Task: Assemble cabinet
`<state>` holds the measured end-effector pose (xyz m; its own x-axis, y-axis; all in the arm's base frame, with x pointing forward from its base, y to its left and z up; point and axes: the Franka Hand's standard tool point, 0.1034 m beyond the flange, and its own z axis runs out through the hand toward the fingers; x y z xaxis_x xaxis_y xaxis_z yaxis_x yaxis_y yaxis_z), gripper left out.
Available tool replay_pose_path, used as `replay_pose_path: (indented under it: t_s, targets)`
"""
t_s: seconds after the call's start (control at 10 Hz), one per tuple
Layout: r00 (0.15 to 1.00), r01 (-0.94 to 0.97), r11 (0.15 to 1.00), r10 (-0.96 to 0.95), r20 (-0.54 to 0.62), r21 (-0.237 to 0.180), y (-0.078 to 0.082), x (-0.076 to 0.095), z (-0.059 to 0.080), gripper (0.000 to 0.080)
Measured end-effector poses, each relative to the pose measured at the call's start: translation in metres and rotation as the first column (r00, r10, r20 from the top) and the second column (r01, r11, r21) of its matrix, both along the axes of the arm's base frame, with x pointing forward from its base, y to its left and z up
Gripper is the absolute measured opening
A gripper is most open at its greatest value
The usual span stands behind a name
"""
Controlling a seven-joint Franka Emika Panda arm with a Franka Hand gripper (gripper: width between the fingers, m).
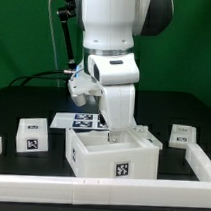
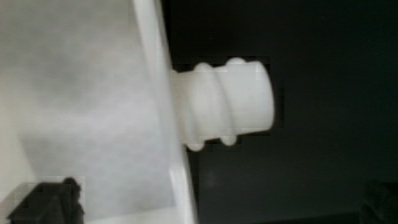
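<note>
The cabinet [image 1: 113, 156] is a white open-topped box with a tag on its front, standing at the middle front of the black table. My gripper [image 1: 116, 134] hangs straight over it, fingertips down at its top rim. In the wrist view a white cabinet wall [image 2: 80, 110] fills one side, with a ribbed round knob [image 2: 231, 100] sticking out from its edge over the dark table. My gripper [image 2: 217, 210] is open there: one black finger [image 2: 50, 205] lies over the white wall, the other is far across at the frame's edge, barely visible. Nothing is gripped.
A small white tagged drawer block [image 1: 32, 136] lies at the exterior view's left, another [image 1: 180, 134] at its right. The marker board [image 1: 85, 119] lies behind the cabinet. A long white border rail [image 1: 99, 185] runs along the front and up the right side.
</note>
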<state>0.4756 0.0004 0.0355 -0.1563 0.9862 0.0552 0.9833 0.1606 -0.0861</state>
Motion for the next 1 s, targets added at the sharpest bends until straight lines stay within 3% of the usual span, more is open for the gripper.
replay_pose_path:
  t_s: [0.1, 0.2, 0.3, 0.5, 0.6, 0.7, 0.8, 1.0]
  targets:
    - [1.0, 0.008, 1.0, -0.008, -0.002, -0.002, -0.0001, 0.0013, 0.0009, 0.0709]
    - [1.0, 0.009, 1.0, -0.009, -0.002, -0.002, -0.0006, 0.0009, 0.0006, 0.0573]
    - [1.0, 0.01, 1.0, -0.01, -0.002, -0.002, -0.001, 0.0009, 0.0005, 0.0573]
    - [1.0, 0.01, 1.0, -0.01, -0.002, -0.003, -0.0014, 0.0009, 0.0005, 0.0255]
    - [1.0, 0.01, 1.0, -0.01, -0.002, -0.003, -0.0015, 0.0009, 0.0005, 0.0255]
    - [1.0, 0.01, 1.0, -0.01, -0.003, -0.003, -0.0017, 0.0009, 0.0004, 0.0081]
    - [1.0, 0.012, 1.0, -0.012, -0.002, -0.004, -0.0021, 0.0011, 0.0005, 0.0035]
    - [1.0, 0.012, 1.0, -0.012, -0.002, -0.005, -0.0028, 0.0011, 0.0005, 0.0035]
